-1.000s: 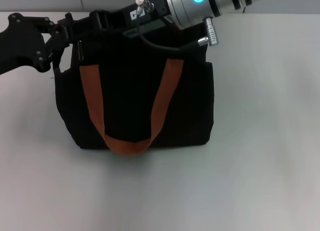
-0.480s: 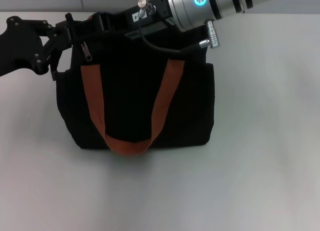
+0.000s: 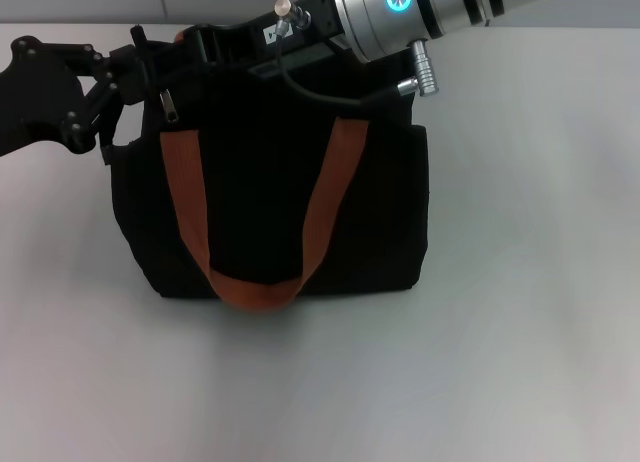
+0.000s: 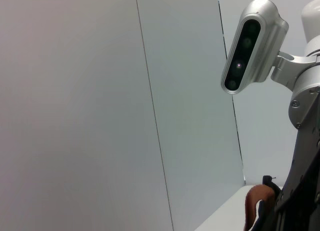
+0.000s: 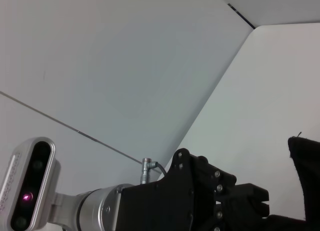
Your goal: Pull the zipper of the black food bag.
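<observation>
Little changed since half a second ago: zipper point(image 3: 171, 105) a touch lower and nearer the left top corner, bag and both arms about where they were. At far left in the head view, left gripper point(image 3: 128, 60) reaching in from the side to the upper left corner of the black food bag point(image 3: 270, 197), black fingers against black fabric (open or closed, cannot tell). Just beside it, silver pull tab hanging down from the top edge, right above the left end of the orange-brown strap point(image 3: 258, 217). Bag standing upright on the white tabletop point(image 3: 520, 282), strap looping down its front face. Further right, right gripper point(image 3: 215, 40) lying along the bag's top edge, silver wrist with a glowing teal ring behind it; finger state likewise impossible to tell. Seen in the right wrist view: left gripper point(image 5: 227, 198) near a black corner of the bag point(image 5: 306, 176).
</observation>
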`<state>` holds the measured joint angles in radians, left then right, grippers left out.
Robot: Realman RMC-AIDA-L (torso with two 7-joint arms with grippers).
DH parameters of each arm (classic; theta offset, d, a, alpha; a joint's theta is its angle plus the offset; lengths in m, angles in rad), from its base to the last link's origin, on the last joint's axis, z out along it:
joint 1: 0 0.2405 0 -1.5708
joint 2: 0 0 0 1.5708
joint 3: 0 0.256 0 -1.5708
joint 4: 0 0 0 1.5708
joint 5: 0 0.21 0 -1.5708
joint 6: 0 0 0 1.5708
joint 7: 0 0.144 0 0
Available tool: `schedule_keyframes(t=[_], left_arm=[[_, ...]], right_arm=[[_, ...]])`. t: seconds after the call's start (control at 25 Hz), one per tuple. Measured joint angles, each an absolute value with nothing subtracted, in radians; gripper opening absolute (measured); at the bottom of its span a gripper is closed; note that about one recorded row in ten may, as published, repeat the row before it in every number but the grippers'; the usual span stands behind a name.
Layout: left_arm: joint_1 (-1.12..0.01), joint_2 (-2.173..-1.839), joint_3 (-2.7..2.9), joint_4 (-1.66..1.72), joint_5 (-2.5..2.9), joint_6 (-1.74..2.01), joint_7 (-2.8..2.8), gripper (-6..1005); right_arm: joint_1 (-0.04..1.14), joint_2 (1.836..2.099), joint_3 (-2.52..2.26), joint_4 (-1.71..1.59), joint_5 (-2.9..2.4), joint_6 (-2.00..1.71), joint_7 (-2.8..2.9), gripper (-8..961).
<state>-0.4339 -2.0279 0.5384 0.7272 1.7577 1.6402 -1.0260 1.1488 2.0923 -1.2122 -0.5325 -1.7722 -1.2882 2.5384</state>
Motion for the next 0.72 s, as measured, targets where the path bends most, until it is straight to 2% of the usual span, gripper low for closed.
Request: schedule_keyframes(t=[0.16,0.4,0.48,0.72], left_arm=[[-0.433,-2.029,0.538,0.727,1.758,1.641,-1.026,70],[-0.428,-2.030,0.538,0.727,1.758,1.643,-1.025,73],[-0.426,-2.031,0.538,0.727,1.758,1.644,-1.025,74],[-0.420,-2.031,0.538,0.727,1.758,1.660,-1.025,76]], right_arm=[[1.149,2.092,-1.220,-0.534,-1.772,-1.286,2.538,644],[1.146,2.092,-1.227,-0.531,-1.773,-1.276,2.538,412],[1.145,2.092,-1.232,-0.530,-1.772,-1.270,2.537,278],[1.144,2.092,-1.237,-0.530,-1.769,-1.264,2.537,274]])
